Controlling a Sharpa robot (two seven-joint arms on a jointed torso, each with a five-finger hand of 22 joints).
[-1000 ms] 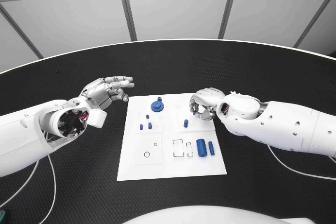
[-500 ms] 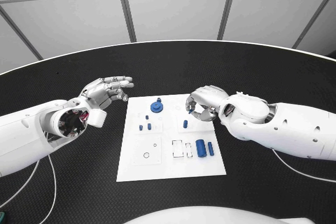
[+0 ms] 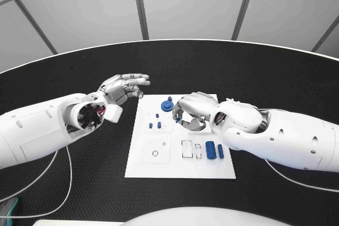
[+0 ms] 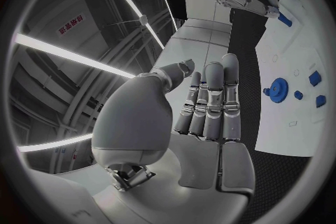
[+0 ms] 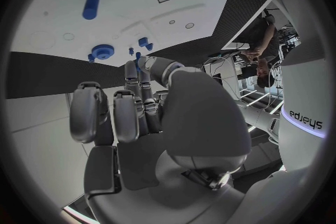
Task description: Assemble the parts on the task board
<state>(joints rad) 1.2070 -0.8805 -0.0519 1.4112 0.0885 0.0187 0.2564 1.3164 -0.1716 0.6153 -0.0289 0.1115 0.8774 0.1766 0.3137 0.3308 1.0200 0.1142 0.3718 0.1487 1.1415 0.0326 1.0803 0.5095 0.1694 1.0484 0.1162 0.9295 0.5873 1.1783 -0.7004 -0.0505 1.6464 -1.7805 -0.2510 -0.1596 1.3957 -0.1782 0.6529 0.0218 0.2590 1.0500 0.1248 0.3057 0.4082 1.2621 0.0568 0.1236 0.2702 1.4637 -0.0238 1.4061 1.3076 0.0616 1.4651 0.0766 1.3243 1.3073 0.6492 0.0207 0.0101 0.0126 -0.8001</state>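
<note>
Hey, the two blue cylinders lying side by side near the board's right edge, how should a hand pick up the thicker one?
Pinch the thicker blue cylinder across its round sides at mid-length, coming straight down from above. It lies flat on the white task board, with the thinner blue cylinder close beside it, so slim fingertips probably fit best.

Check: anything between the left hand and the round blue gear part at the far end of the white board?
Nothing visible. The left hand hovers open off the white board's edge; bare board lies between it and the blue gear.

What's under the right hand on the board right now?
The right hand hangs over the task board, beside the blue gear. Its fingers cover the board beneath, so any part there is hidden, but a small blue peg shows between its fingertips.
</note>
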